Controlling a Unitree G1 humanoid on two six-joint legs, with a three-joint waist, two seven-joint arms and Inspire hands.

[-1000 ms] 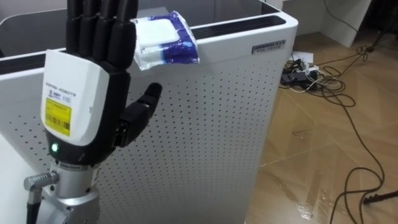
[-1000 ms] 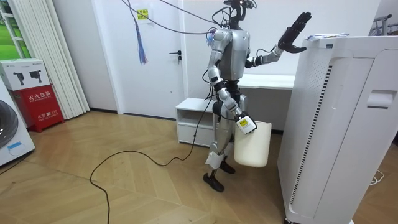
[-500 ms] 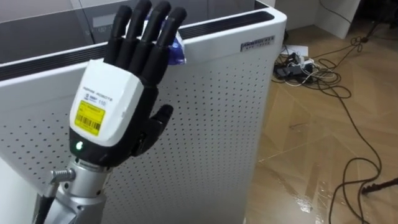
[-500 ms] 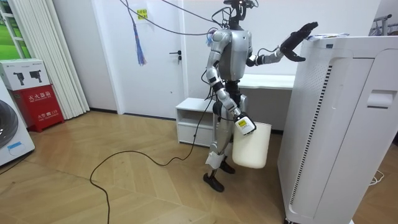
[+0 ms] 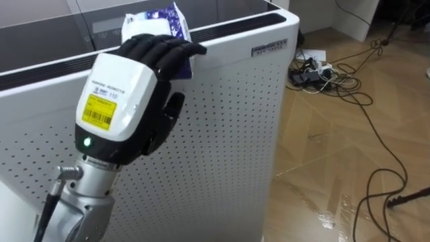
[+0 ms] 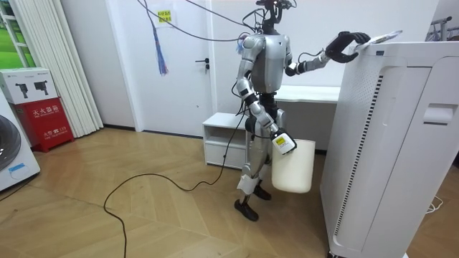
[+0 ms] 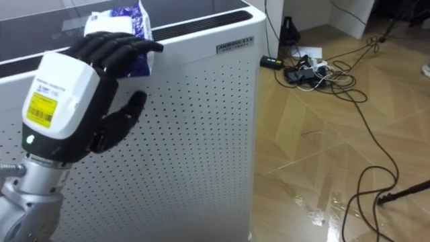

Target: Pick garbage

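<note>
A white-and-blue plastic packet (image 5: 158,23) lies on the top edge of a tall white perforated appliance (image 5: 222,121). My left hand (image 5: 127,87) is raised against that edge. Its fingers curl over the near side of the packet, and the thumb rests lower on the perforated panel. In the room view I stand beside the appliance (image 6: 387,143) with the left hand (image 6: 348,43) on the packet (image 6: 380,37), which tilts up a little. My right hand (image 6: 281,143) hangs low at my side and carries a white bin (image 6: 292,168) by its rim.
A tangle of cables and a power strip (image 5: 322,70) lies on the wooden floor to the right of the appliance. A low white cabinet (image 6: 222,140) and a white table (image 6: 308,93) stand behind me. A red box (image 6: 43,107) stands at the room view's left.
My left hand has dropped from straight, raised fingers to fingers curled down over the packet on the appliance's top. The bin hand has stayed at my side.
</note>
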